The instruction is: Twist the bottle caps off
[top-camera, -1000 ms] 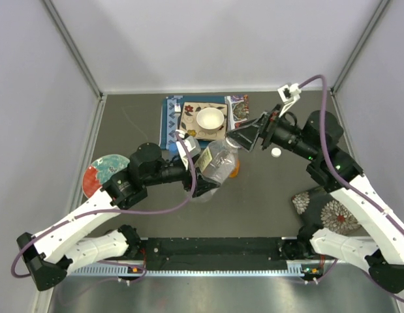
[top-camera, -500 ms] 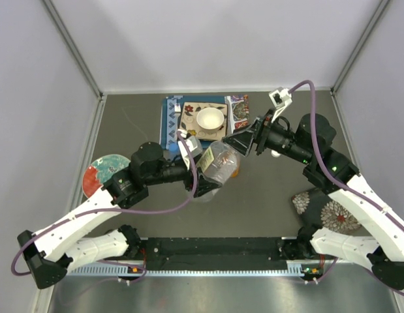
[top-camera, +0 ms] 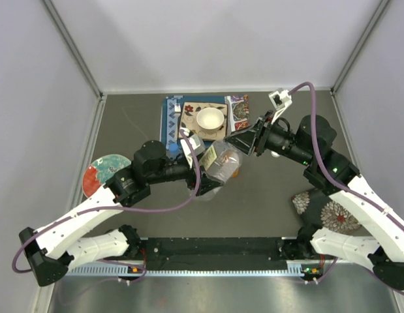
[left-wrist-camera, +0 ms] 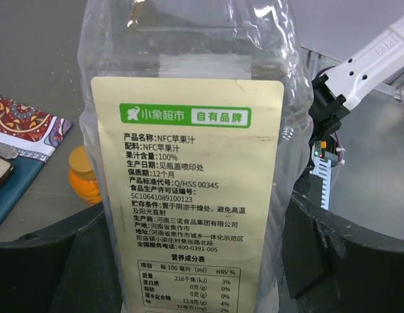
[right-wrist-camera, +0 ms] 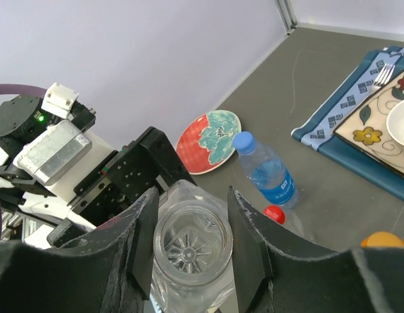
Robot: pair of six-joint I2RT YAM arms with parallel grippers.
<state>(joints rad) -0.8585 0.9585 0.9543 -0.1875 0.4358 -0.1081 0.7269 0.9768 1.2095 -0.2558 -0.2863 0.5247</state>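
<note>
Here, left gripper [left-wrist-camera: 195, 261], jaws part-spread clamping the clear bottle [left-wrist-camera: 188, 163], right gripper [right-wrist-camera: 192, 242], jaws pinching its neck.

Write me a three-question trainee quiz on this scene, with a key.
1. True or false: the left fingers hold the clear bottle by its labelled body.
2. What colour is the cap on the small water bottle standing on the table? A red, B blue, C white.
3. Fill in: the right fingers flank the clear bottle's ____.
Key: 1 true; 2 B; 3 neck.
</note>
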